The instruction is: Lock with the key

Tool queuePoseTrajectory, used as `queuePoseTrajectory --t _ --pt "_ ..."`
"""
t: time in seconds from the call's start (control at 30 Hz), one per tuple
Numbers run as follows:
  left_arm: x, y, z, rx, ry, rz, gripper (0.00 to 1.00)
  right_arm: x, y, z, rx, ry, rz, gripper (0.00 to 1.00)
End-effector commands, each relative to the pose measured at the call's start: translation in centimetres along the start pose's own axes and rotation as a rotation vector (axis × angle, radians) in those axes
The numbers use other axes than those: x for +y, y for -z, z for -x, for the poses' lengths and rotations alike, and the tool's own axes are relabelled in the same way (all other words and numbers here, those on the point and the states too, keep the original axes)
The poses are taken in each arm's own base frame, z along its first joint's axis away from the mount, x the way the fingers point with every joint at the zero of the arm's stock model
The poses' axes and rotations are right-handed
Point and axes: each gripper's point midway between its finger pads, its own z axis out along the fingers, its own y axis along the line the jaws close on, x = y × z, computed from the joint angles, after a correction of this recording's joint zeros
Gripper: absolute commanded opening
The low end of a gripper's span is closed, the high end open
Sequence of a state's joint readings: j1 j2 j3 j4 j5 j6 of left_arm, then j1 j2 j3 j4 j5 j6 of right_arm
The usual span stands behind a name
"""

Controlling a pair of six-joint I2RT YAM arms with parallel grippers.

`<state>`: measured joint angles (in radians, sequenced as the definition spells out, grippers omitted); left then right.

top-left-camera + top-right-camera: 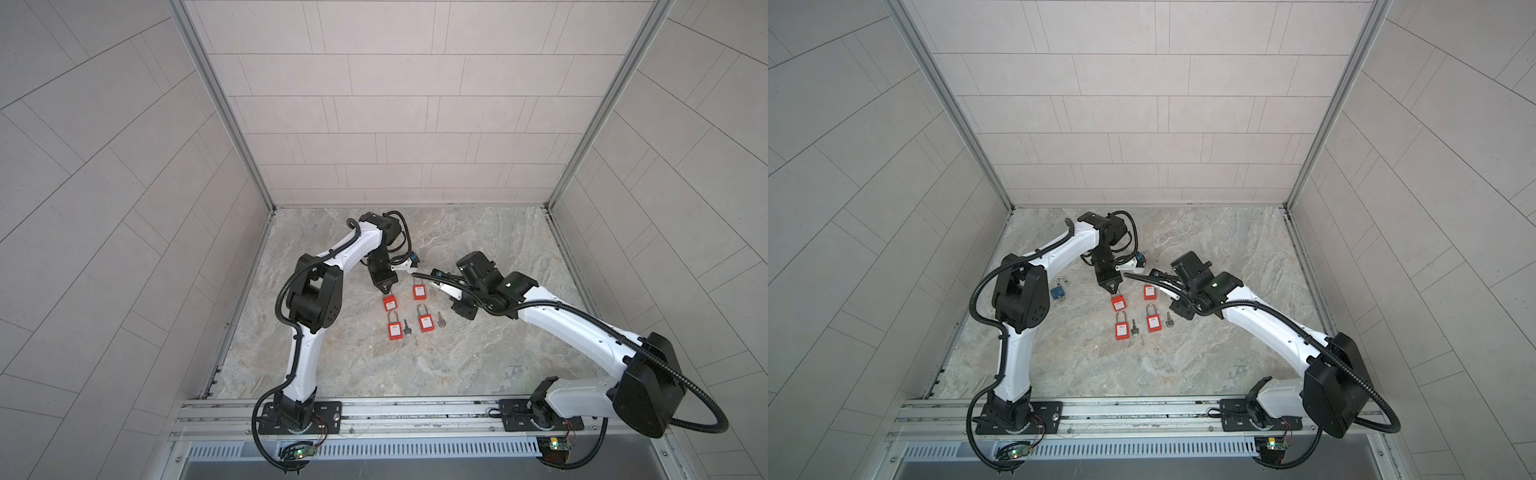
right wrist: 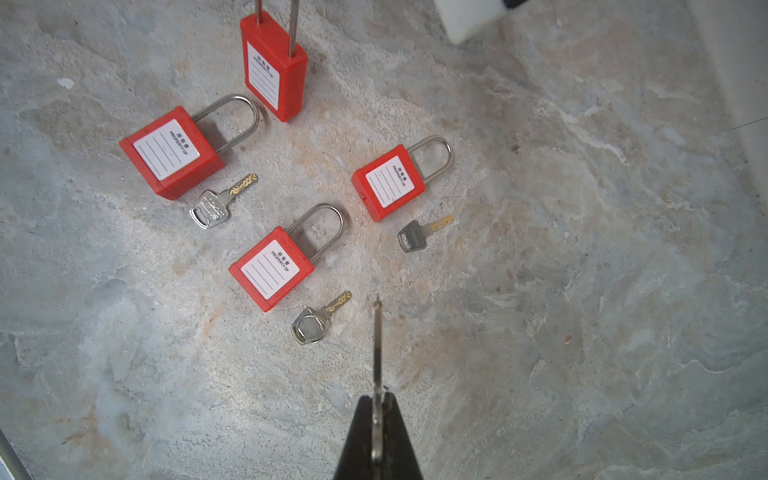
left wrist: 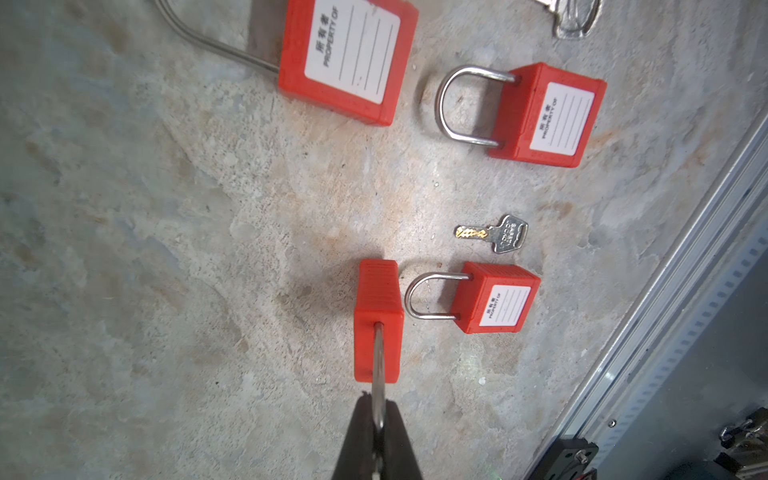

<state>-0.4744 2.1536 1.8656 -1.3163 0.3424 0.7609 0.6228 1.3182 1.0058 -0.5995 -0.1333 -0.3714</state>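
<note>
1. The key is clenched by its head in the right fingers. Its blade points out ahead, edge-on to the wrist camera, over bare counter, near the padlocks but touching none. Held this way the whole blade is free, which I judge suits sliding it into a keyhole.
2. The held padlock hangs body-down from its steel loop, which the left fingers pinch tight. This grip keeps the red body clear for the key. The keyhole is not visible, and I cannot tell whether the base touches the counter.
3. Three spare padlocks lie flat, label up. Each has one of the loose keys just beside it, which reads as matched pairs laid out together.
4. Each white label reads "PROPERTY OF" beside the characters 所有者, and the ruled lines below are blank. The held padlock's label faces the right arm. One loose key head has stamped letters, too blurred to read.
5. In a top view a blue padlock lies well apart, by the left arm.
</note>
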Motion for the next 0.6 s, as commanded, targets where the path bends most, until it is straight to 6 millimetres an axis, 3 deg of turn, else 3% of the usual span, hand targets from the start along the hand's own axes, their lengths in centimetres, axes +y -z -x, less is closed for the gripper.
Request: queuePoseTrajectory --t 0.0,0.2,0.47,0.53,0.57 --pt "0.0 -0.3 0.3 0.015 -0.049 -0.01 0.07 0.0 -0.1 0.1 0.0 -0.034 -0.011 0.0" --pt "1.8 -1.3 0.1 0.056 -0.058 0.067 0.15 -0.1 -0.3 0.4 -0.01 -0.058 -0.023 0.0" --pt "4.5 -1.1 1.9 -0.004 -0.066 0.193 0.23 -0.2 0.1 1.2 -0.034 -0.107 -0.04 0.0" --pt "5.0 -1.1 2.3 -0.022 -0.06 0.209 0.27 -0.2 0.3 1.4 -0.038 -0.13 -0.045 0.0" --pt "5.2 -1.0 2.6 -0.035 -0.056 0.219 0.35 -0.1 0.3 1.4 -0.037 -0.142 -0.045 0.0"
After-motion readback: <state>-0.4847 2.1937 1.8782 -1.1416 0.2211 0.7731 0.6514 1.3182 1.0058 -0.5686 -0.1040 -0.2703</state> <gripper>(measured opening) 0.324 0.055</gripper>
